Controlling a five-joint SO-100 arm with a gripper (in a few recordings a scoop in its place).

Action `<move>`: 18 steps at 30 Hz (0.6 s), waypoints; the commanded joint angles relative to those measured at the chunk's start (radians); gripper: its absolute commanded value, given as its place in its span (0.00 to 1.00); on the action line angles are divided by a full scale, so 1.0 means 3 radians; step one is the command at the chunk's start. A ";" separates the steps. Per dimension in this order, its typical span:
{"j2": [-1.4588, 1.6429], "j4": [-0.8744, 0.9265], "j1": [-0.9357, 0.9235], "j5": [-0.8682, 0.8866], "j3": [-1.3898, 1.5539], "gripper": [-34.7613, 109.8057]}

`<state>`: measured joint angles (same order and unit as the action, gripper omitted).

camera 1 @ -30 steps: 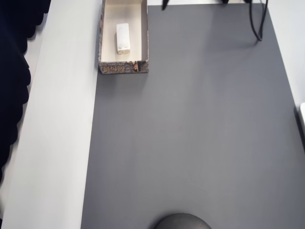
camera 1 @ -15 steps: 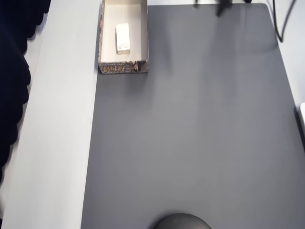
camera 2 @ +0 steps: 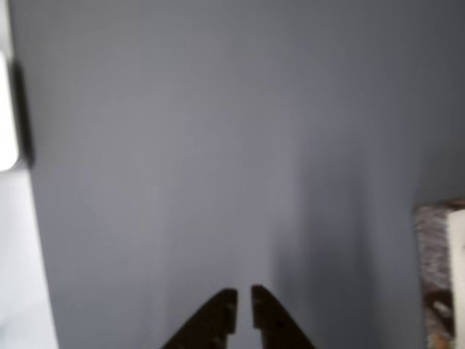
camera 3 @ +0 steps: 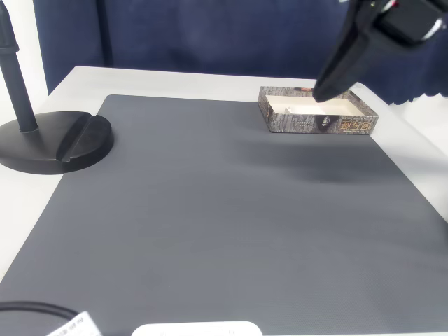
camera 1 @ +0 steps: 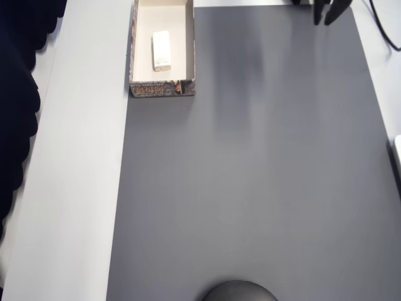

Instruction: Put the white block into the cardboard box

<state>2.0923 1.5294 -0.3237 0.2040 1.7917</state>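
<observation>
My claw (camera 2: 243,305) hangs over bare grey mat (camera 2: 218,145), its tips nearly together and gripping nothing, well apart from the cardboard box (camera 1: 162,89). I judge the job done: the white block (camera 1: 161,50) lies flat on the box floor. From overhead I see the block plainly; from the side camera the box (camera 3: 318,122) wall and my arm hide it.

Grey mat (camera 3: 210,210) laid on white table (camera 3: 84,77). Black round stand base (camera 3: 52,143) with pole seen at mat's left edge, fixed view.
</observation>
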 commanded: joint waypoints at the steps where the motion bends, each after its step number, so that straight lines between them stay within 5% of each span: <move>1: 0.0327 0.0056 0.0240 -0.0210 0.0153 0.23; 12: 0.1058 -0.0286 0.1145 -0.1156 0.1340 0.23; 18: 0.1708 -0.0368 0.1099 -0.1120 0.1984 0.23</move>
<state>2.4927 1.4404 0.0092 -0.1319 2.3086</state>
